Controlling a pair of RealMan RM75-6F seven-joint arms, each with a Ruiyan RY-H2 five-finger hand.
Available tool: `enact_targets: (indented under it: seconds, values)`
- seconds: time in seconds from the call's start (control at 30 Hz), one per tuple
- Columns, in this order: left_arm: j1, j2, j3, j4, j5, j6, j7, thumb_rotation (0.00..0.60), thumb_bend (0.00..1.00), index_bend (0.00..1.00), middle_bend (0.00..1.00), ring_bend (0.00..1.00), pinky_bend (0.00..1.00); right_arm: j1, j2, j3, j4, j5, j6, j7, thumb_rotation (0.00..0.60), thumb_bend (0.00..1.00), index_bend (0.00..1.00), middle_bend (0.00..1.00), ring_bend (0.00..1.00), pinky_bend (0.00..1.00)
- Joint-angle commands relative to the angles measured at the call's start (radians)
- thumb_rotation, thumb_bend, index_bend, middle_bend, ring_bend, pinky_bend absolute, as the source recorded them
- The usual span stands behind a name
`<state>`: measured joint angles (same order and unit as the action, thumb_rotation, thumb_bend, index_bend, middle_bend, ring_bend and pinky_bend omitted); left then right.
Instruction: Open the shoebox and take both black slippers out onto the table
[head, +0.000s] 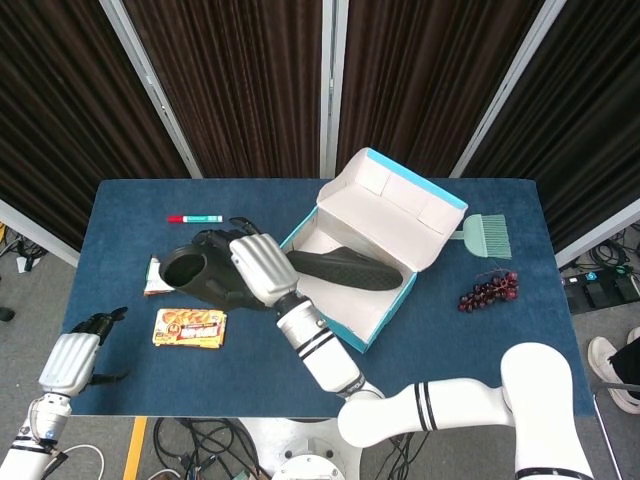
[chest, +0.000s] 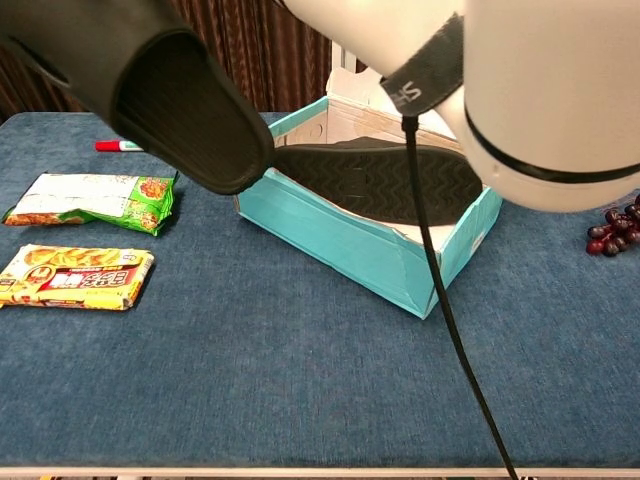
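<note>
Two black slippers are seen: one (head: 195, 272) is gripped by the right hand (head: 262, 268) and held above the table (head: 450, 330) left of the shoebox (head: 385, 195); the other (head: 345, 268) lies sole-up inside the single open turquoise box, its zigzag tread visible. The held slipper's strap end is cut off in the chest view. The left hand (head: 70, 362) holds nothing at the table's corner, fingers nearly straight.

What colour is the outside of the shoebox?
Teal, or light turquoise, on the shoebox walls; the chest view shows it best.
</note>
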<state>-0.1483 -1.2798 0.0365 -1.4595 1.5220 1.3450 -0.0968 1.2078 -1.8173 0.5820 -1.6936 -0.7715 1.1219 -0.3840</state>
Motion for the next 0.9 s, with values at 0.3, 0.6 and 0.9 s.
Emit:
enact_targets:
  seconds: [0.3,0.6,0.9]
  values:
    - [0.004,-0.004,0.003,0.012,-0.003,0.000,-0.006,0.600,0.00,0.12,0.20,0.17,0.31,0.031,-0.077,-0.014,0.105,0.132,-0.048,0.045,0.600,0.63,0.31,0.74,0.59,0.15]
    - [0.006,-0.010,0.006,0.029,-0.007,-0.007,-0.016,0.600,0.00,0.12,0.20,0.17,0.31,0.048,-0.126,-0.059,0.209,0.124,-0.058,0.028,0.600,0.60,0.31,0.73,0.59,0.14]
    - [0.007,-0.012,0.008,0.041,-0.008,-0.011,-0.022,0.600,0.00,0.12,0.20,0.17,0.31,0.053,-0.105,-0.087,0.244,0.191,-0.155,-0.015,0.600,0.34,0.05,0.33,0.09,0.00]
